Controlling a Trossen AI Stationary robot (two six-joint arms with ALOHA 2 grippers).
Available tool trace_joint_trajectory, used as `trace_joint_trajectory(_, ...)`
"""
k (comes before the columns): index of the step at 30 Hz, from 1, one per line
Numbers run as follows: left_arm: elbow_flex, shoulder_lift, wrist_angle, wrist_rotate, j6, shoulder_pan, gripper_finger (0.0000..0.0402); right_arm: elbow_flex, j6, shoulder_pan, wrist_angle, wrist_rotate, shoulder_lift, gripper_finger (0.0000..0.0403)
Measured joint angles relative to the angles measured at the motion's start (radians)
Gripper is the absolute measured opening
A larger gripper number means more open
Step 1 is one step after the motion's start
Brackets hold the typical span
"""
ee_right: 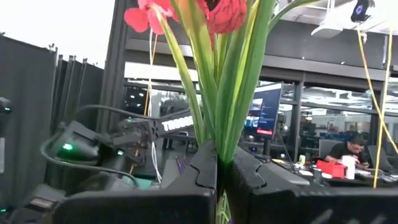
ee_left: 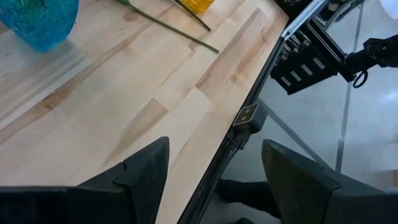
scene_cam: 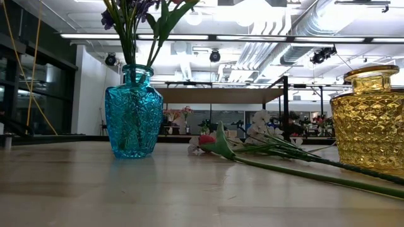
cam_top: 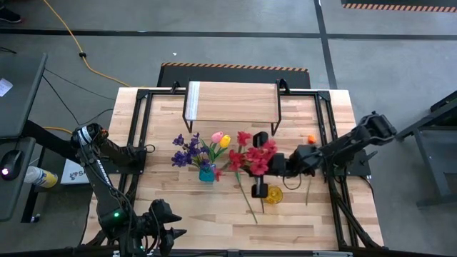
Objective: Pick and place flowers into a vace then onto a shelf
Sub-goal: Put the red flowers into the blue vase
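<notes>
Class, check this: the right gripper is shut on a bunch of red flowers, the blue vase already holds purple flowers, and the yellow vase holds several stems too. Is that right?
Not quite. The yellow vase is empty, as the high view shows; loose stems only lie on the table beside it. The rest stands: the right gripper is shut on the red flowers, and the blue vase already holds purple flowers.

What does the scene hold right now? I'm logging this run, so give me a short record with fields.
left gripper: open, empty, at the table's near edge
right gripper: shut on a bunch of red flowers, lifted above mid-table
blue cut-glass vase: upright, holds purple, pink and yellow flowers
amber cut-glass vase: upright, empty
loose green-stemmed flowers: lying on the table
low light-wood shelf: bare, at the far side
</notes>
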Motion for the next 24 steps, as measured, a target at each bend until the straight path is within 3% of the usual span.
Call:
trace_joint_trajectory(7, 0.0, 0.0, 0.0, 0.016, 0.0, 0.0, 0.0287, 0.0, 0.005, -0.041, 0.081, -0.014, 0.068, 0.0005)
trace_joint_trajectory(24, 0.0, 0.0, 0.0, 0.04, 0.001, 0.0, 0.0287, 0.0, -0.018, -0.084, 0.084, 0.022, 0.113, 0.0007)
